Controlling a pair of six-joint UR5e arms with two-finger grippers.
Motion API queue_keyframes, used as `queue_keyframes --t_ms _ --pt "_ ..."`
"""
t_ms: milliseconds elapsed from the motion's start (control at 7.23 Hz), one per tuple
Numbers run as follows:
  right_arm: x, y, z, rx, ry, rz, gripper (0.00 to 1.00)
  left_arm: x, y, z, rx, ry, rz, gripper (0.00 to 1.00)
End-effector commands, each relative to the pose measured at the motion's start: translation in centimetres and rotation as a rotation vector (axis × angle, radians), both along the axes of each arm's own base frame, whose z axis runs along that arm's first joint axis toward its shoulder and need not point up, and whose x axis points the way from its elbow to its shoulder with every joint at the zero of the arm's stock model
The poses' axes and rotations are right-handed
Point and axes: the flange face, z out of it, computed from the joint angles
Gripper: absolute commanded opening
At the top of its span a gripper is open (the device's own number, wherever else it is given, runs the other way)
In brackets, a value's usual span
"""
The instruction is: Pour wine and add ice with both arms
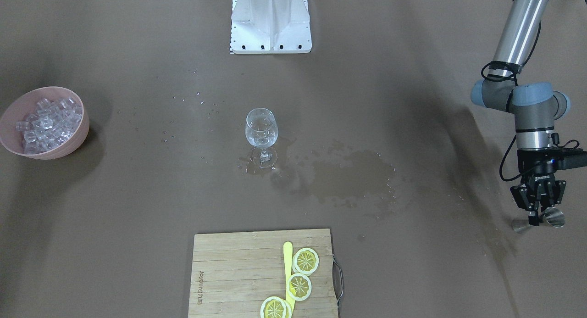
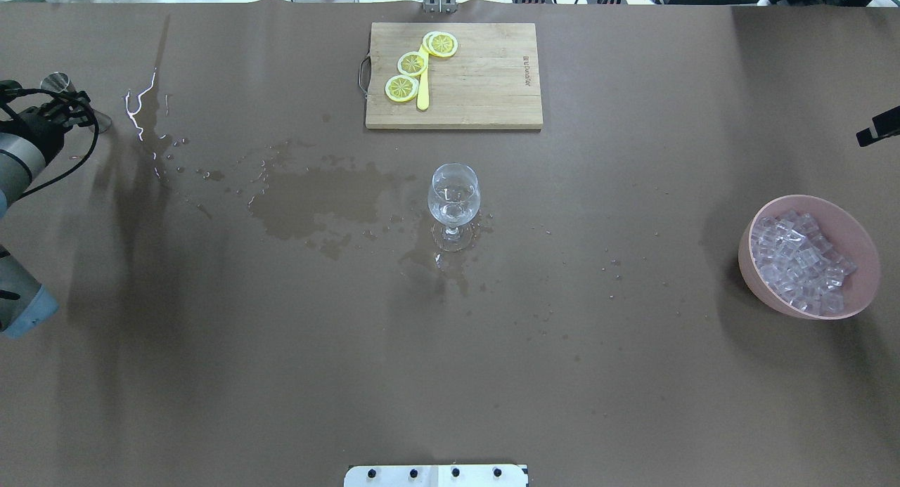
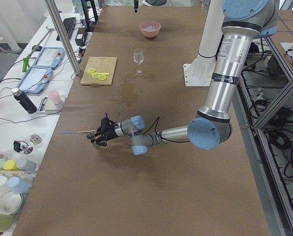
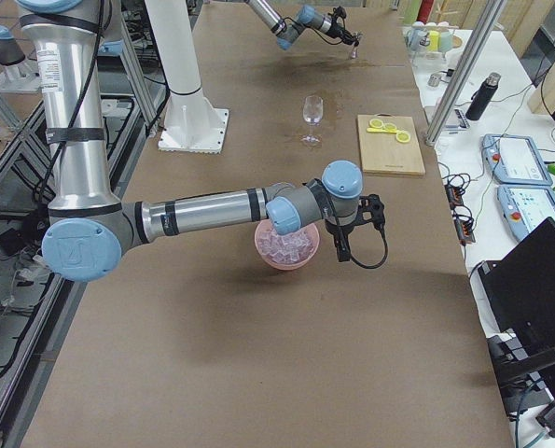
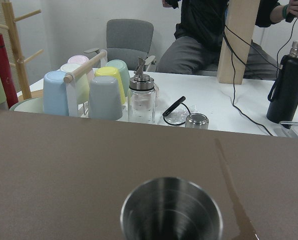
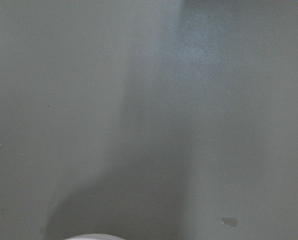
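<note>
The left gripper [image 1: 537, 214] is clamped on a steel jigger [image 1: 554, 217] near the worktop [image 1: 137, 217] end. The wine glass [image 1: 261, 132] stands mid-worktop and holds the wine [image 1: 260, 138], beside a wet spill [image 1: 353, 175]. The ice [image 1: 46, 123] fills the pink bowl [image 1: 79, 139]. The right gripper [image 4: 339, 250] hangs beside that bowl; it is wide open.

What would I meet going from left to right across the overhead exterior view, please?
The left gripper shut on a small steel measuring cup → dark wet patch on the brown cover → clear stemmed wine glass → pink bowl of clear ice cubes. The wooden cutting board overlaps the glass, so omitted.
</note>
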Motion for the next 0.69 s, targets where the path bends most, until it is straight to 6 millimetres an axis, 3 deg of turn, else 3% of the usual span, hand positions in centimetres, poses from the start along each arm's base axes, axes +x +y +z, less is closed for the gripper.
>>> queue_keyframes --t_ms 0,138,277,415,554 --pt "0.1 0.0 0.0 0.0 0.0 0.001 1.0 0.0 0.0 -0.1 0.002 0.002 0.0 0.44" --pt "0.0 0.0 0.0 -0.002 0.0 0.001 1.0 0.0 0.0 -0.2 0.002 0.007 0.013 0.48" --pt "0.0 0.0 -0.1 0.0 0.0 0.001 1.0 -0.2 0.3 0.0 -0.001 0.007 0.019 0.81" --pt "0.0 0.0 -0.1 0.001 -0.001 0.001 1.0 -0.2 0.6 -0.1 -0.001 0.013 0.063 0.99" --pt "0.0 0.0 -0.1 0.001 -0.001 0.001 1.0 -0.8 1.1 -0.1 0.007 -0.004 0.073 0.99"
